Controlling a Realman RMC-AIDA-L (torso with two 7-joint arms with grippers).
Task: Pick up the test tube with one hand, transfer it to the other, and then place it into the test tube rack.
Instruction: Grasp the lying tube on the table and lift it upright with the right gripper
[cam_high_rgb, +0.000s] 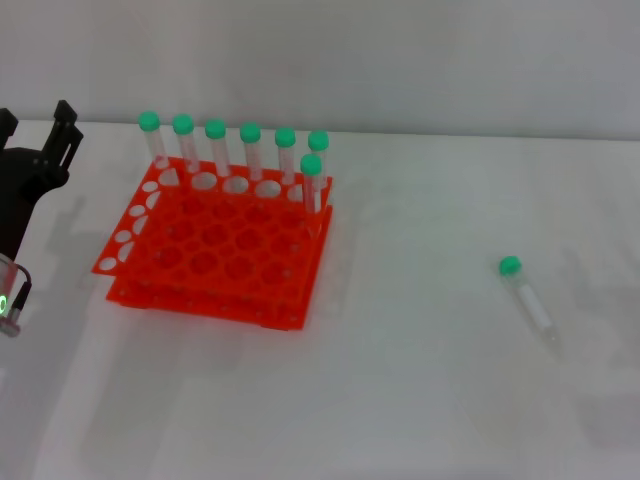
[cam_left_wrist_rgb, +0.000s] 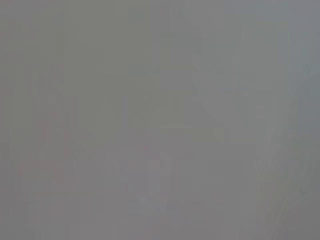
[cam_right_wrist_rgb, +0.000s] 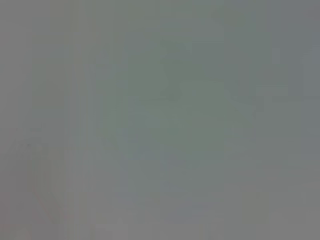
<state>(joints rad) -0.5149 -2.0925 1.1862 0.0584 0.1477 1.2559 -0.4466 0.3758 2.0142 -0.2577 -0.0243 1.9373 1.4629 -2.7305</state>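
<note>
- The test tube (cam_high_rgb: 528, 300) is lying flat on the white table (cam_high_rgb: 400, 400), well to the right of the test tube rack (cam_high_rgb: 215, 245), with its green cap pointing far and its tapered tip pointing near.
- It is looking light, stiff and smooth, so it is likely to roll or slip under a loose pinch; a hold across the clear barrel just below the cap is seeming safest, leaving the tip end free for the handover.
- The rack is sitting on the left, and seven capped tubes (cam_high_rgb: 250, 150) are standing upright along its far edge, leaving most holes open.
- The left gripper (cam_high_rgb: 45, 150) is hanging at the left edge beside the rack, holding nothing; its fingers are spread open.
- The right gripper is not showing anywhere, and both wrist views are giving only blank grey.
- Nothing is standing between the tube and the rack.
</note>
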